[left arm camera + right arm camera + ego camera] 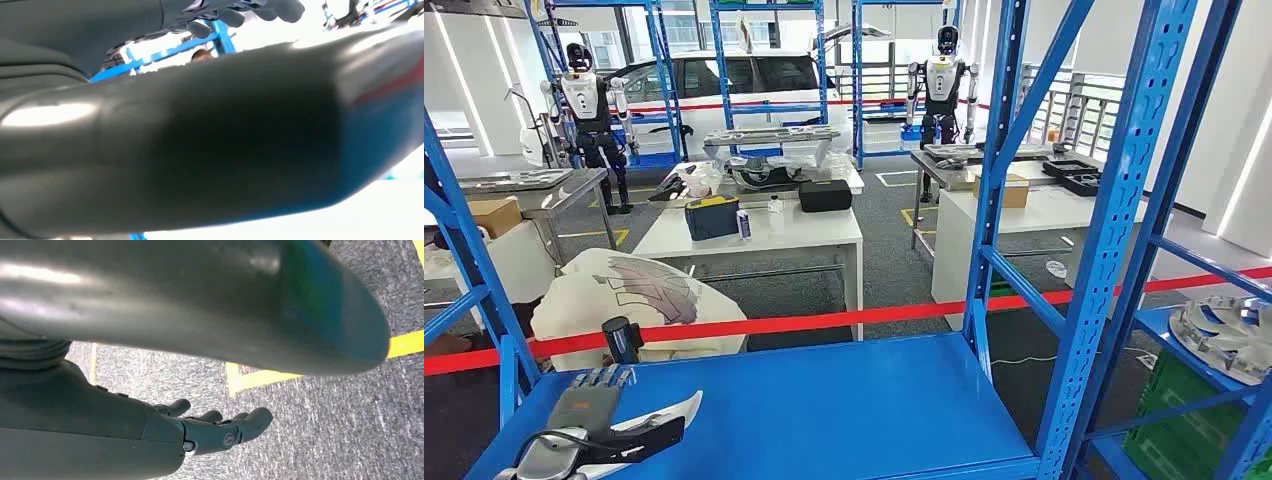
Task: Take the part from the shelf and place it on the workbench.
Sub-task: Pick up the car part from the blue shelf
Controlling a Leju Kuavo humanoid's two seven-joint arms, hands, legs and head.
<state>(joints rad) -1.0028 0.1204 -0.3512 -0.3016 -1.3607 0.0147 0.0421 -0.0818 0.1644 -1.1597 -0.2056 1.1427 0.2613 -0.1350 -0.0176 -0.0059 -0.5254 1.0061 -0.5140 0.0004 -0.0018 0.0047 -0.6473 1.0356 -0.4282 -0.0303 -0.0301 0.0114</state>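
Note:
A white curved part (672, 412) with a dark edge lies at the near left corner of the blue shelf board (844, 410). My left hand (589, 405) rests flat on the board beside it. Its fingers stretch forward and its dark thumb reaches out over the part. Nothing sits between the thumb and the fingers. In the left wrist view the thumb (200, 140) is large and close, with the fingers (240, 15) behind it. My right hand (215, 430) hangs over grey carpet, its fingers loosely apart and holding nothing.
Blue shelf uprights (999, 150) (1124, 230) stand at the right of the board. Red tape (824, 322) runs across behind it. A silver ribbed part (1224, 335) lies on the neighbouring shelf above a green crate (1194, 420). White tables (764, 230) stand beyond.

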